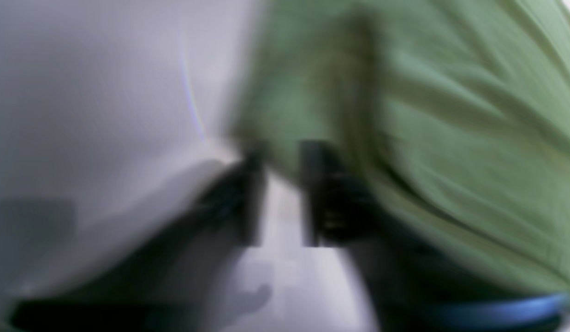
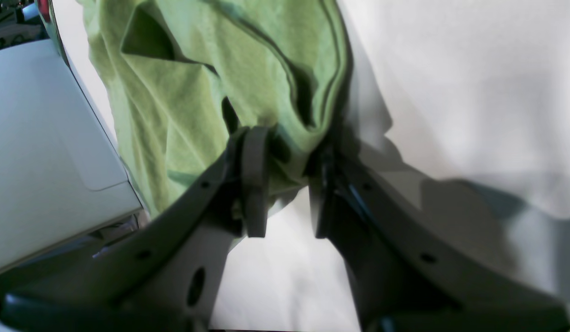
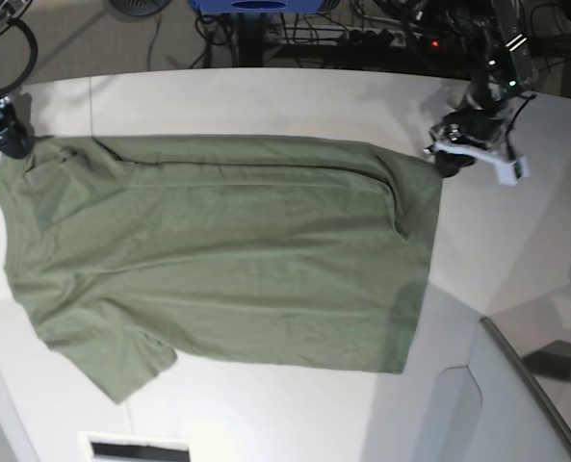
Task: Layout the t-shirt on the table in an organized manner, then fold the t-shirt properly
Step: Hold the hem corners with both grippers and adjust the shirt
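Two claws stand at the far corners of the t-shirt (image 3: pixel 218 250), spread flat on the white table (image 3: pixel 516 250). Right claw (image 2: pixel 285 152) (base view's left) has its jaws part open around bunched green cloth. Left claw (image 1: pixel 280 161), jaws parted, sits at the shirt's edge; blur hides whether it grips anything.
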